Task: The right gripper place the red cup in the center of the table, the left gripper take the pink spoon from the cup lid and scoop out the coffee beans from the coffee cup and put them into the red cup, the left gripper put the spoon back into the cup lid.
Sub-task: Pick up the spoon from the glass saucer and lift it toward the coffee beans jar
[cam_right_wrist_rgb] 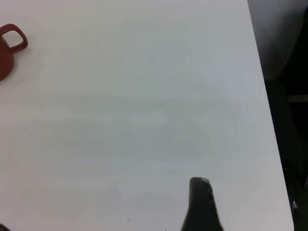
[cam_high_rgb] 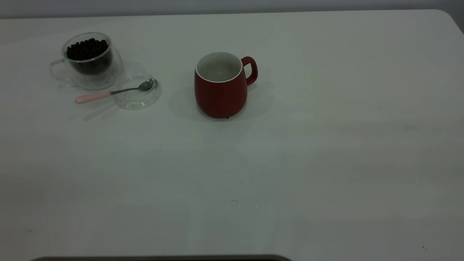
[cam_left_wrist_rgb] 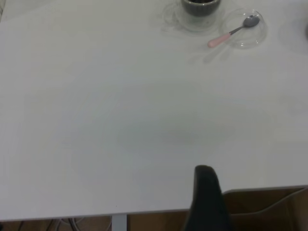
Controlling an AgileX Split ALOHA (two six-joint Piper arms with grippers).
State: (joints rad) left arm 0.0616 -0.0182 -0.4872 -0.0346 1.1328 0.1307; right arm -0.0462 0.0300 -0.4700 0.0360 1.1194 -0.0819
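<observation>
Well, both arms parked off table (cam_high_rgb: 326,145), out of outside view. Left gripper (cam_left_wrist_rgb: 206,199) shows one dark finger over table's near edge; right gripper (cam_right_wrist_rgb: 201,207) same. Open or shut: cannot tell.

Red cup (cam_high_rgb: 221,85) upright, upper middle of frame, handle pointing right.

Coffee cup (cam_high_rgb: 88,59) upper left, coffee beans (cam_high_rgb: 87,49) inside.

Cup lid (cam_high_rgb: 139,98) just beside it, lower right.

Pink spoon (cam_high_rgb: 108,93) lies across lid, bowl right, handle sticking out left.

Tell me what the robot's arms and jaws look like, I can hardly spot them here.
Very little of them shows. Each wrist camera catches only one dark tip: the left gripper appears as a black, tapered, wedge-like piece with a rounded top, and the right gripper looks much the same, black and narrow. No cables, markings or arm segments are visible, and the outside camera shows neither arm.
</observation>
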